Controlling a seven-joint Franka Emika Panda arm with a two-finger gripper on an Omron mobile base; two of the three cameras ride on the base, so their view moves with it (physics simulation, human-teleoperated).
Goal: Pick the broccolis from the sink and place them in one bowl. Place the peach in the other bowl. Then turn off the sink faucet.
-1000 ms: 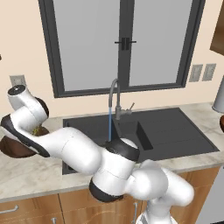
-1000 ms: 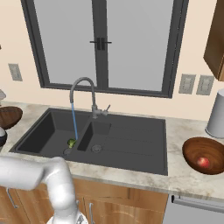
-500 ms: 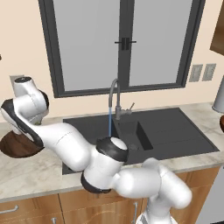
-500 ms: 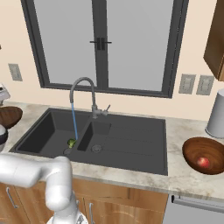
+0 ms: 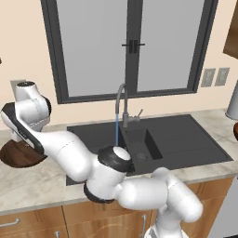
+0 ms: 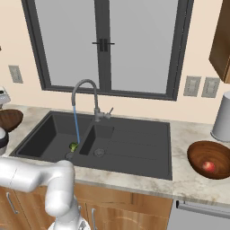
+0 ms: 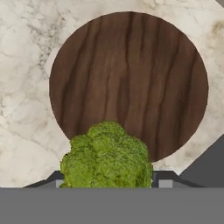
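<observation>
Two-finger gripper (image 7: 107, 183) clamped on a lumpy green broccoli floret (image 7: 106, 155), hanging above the wide dark brown wooden bowl (image 7: 131, 65) on the marble counter (image 7: 22, 65). Second green floret (image 6: 72, 146) lies in the matte black sink (image 6: 130, 148); red-orange peach (image 6: 207, 166) sits in the other wooden bowl (image 6: 200, 152).

My arm (image 5: 135, 190) is glossy white, built of fat rounded links with dark grey bands at the joints, a black-rimmed elbow cap and one flat-topped white cylinder.

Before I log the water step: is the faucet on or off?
On: a blue stream falls from the faucet spout into the sink.
</observation>
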